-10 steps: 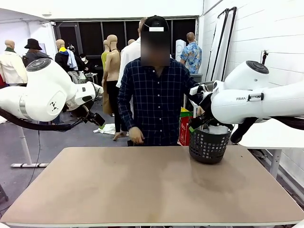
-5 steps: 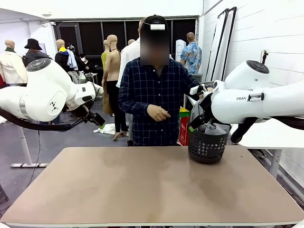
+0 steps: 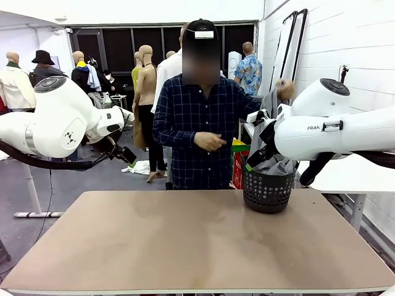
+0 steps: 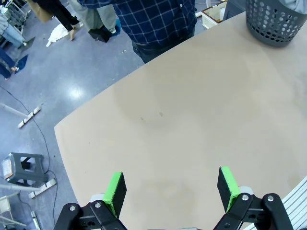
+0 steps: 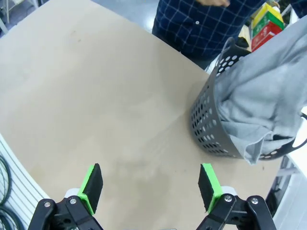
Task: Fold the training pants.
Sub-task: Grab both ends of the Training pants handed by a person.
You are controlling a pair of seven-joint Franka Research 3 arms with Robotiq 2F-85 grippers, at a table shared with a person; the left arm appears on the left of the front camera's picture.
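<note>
Left gripper (image 4: 170, 184) and right gripper (image 5: 151, 184) wait spread and empty while the person's hand (image 3: 285, 88) has now pulled the pants (image 5: 268, 91) up from the basket (image 3: 268, 192), so folding is unstarted.

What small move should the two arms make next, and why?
Probably wait, with the open left gripper and right gripper above the table: the person's hand holds the training pants up, their lower part in the basket, so nothing lies flat to grasp yet.

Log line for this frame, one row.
stage: pre-fold | person's hand holds training pants partly in basket | left gripper open, over table | right gripper open, over table
</note>
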